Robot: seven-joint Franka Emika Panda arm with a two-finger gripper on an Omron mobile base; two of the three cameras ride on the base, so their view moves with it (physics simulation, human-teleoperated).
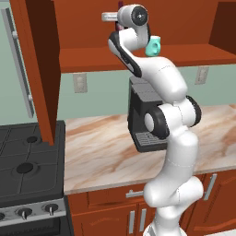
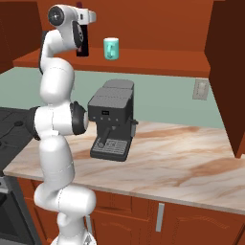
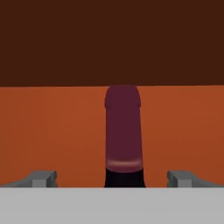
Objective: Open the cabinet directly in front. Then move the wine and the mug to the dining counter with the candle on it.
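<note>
- Nearest to my base, the marble-topped table (image 1: 106, 152) carried a dark coffee machine (image 2: 112, 127), with reddish drawer fronts (image 2: 158, 217) under its edge and a black cooktop (image 1: 27, 166) at its left end.
- Behind the table, pale green wall held a light switch plate (image 2: 201, 89) off to the right in the right base view.
- Above that, the cabinet (image 1: 193, 55) stood with its doors swung out: one door (image 1: 39, 69) hung edge-on at the left in the left base view, another (image 2: 229, 72) at the right in the right base view.
- My arm reached up to the level of the cabinet's floor, and my tool (image 3: 111, 178) was raised in front of the opening with its fingers (image 3: 41, 178) wide apart, clamped on nothing.
- Between those fingers, in the hand view, the wine (image 3: 123, 135) stood upright, its dark red capsule centred and untouched, a gap on each side.
- In the right base view the wine's dark body showed just beside my wrist, standing on the cabinet floor.
- Just right of the wine, and apart from it, the mug (image 2: 111, 48) sat upright on the same cabinet floor, teal, near the front edge.
- Farthest back was the cabinet's reddish-brown rear wall (image 3: 52, 131), with a darker band above it.
</note>
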